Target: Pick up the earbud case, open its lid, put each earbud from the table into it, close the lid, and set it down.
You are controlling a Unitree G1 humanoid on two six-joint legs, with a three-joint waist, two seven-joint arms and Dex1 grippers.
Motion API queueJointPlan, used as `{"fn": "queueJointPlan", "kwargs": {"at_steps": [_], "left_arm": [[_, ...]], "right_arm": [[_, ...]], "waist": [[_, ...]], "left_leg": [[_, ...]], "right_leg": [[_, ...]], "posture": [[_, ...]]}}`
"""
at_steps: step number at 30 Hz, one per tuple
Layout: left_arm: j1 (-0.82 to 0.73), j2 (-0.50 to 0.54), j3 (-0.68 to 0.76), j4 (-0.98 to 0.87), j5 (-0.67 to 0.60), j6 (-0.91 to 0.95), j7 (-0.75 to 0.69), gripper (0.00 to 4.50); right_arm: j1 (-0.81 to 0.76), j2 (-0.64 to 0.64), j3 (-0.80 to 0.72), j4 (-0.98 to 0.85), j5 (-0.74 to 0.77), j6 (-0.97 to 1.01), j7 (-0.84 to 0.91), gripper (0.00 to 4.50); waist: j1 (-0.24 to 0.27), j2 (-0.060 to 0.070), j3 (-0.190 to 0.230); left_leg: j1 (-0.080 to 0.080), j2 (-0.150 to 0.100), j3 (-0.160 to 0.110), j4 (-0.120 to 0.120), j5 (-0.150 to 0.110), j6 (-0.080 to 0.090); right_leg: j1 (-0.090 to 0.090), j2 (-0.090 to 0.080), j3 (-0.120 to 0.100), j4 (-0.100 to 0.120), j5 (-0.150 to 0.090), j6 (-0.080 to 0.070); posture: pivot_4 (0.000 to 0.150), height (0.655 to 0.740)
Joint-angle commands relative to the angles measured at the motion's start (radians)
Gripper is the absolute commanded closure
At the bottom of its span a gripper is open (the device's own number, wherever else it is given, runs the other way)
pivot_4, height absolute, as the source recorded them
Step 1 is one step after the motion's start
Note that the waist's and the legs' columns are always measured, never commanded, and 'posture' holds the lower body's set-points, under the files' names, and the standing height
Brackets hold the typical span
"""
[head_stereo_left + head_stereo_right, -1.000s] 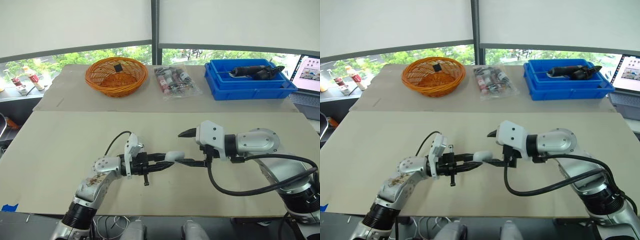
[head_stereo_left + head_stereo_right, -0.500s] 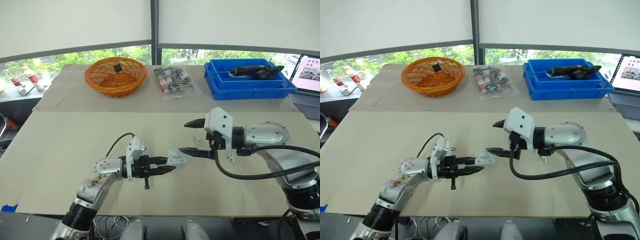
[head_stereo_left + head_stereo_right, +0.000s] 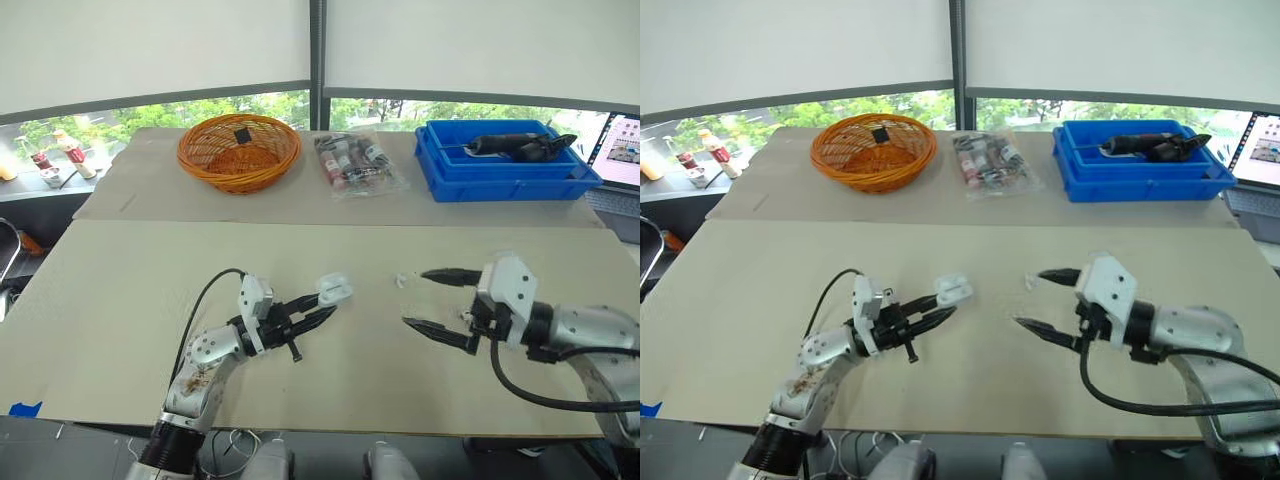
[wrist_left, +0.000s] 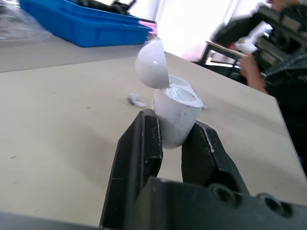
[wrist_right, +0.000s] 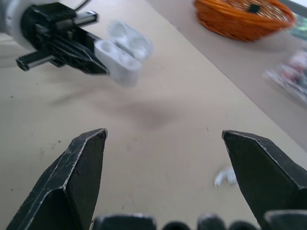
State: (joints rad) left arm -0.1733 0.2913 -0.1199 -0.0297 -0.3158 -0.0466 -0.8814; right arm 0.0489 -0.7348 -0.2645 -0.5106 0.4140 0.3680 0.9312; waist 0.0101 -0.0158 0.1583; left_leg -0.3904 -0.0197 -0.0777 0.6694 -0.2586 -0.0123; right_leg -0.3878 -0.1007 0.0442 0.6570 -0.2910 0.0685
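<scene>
Left claw pinches the earbud case by its lower body, held just above the bench approx. mid-bench, betw. the two arms. The case's long axis runs in line w/ the claw fingers, its open mouth pointing up. Case is glossy white w/ a rounded body, its domed lid hinged open and tipped back, exposing the inner wells; right claw is spread wide, well apart from the case, w/ a small white earbud on the bench near its farther fingertip.
</scene>
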Motion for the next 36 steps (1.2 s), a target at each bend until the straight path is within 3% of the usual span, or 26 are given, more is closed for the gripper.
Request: {"fn": "queueJointPlan", "kwargs": {"at_steps": [1,10,12,20,29,36], "left_arm": [[0.008,-0.012,0.015,-0.010,0.004,-0.051,0.025,3.94],[-0.003,-0.002,0.034,0.012,0.000,-0.068,0.041,3.94],[-0.003,0.000,0.034,0.013,0.000,-0.069,0.038,3.94],[-0.001,0.010,0.037,0.015,-0.004,-0.068,0.034,3.94],[0.000,0.015,0.040,0.016,-0.005,-0.070,0.032,3.94],[0.001,0.017,0.038,0.012,-0.002,-0.062,0.037,3.94]], "right_arm": [[0.123,0.060,-0.160,0.046,-0.023,-0.151,-0.040,0.25],[0.375,0.113,-0.347,0.301,-0.075,-0.380,-0.042,0.25],[0.403,0.106,-0.356,0.352,-0.080,-0.408,-0.034,0.00],[0.429,0.064,-0.386,0.550,-0.086,-0.474,-0.029,0.00],[0.324,0.081,-0.266,0.299,-0.037,-0.337,-0.100,0.00],[0.093,0.195,0.050,0.046,-0.140,-0.065,-0.364,0.00]], "waist": [[0.003,0.000,0.000],[-0.005,0.001,-0.001],[-0.006,0.001,-0.001],[-0.010,0.002,-0.001],[-0.016,0.004,-0.002],[-0.019,0.004,-0.002]], "left_leg": [[0.000,0.000,0.000,0.000,0.000,0.000],[0.003,0.001,0.002,-0.001,0.000,0.000],[0.003,0.001,0.002,-0.001,0.000,0.000],[0.003,0.001,0.003,-0.001,0.000,0.000],[0.003,0.001,0.002,-0.002,0.000,0.000],[0.003,0.001,-0.001,-0.002,0.000,0.000]], "right_leg": [[0.001,0.000,0.000,0.000,0.000,0.000],[0.001,0.001,0.001,0.000,0.000,0.000],[0.002,0.001,0.002,-0.001,0.000,0.000],[0.003,0.001,0.002,-0.001,0.000,0.000],[0.003,0.001,0.002,-0.001,0.000,0.000],[0.002,0.001,0.001,0.000,0.000,0.000]], "posture": [[0.150,0.7400],[0.150,0.7400],[0.150,0.7400],[0.150,0.7400],[0.150,0.7400],[0.150,0.7400]]}}
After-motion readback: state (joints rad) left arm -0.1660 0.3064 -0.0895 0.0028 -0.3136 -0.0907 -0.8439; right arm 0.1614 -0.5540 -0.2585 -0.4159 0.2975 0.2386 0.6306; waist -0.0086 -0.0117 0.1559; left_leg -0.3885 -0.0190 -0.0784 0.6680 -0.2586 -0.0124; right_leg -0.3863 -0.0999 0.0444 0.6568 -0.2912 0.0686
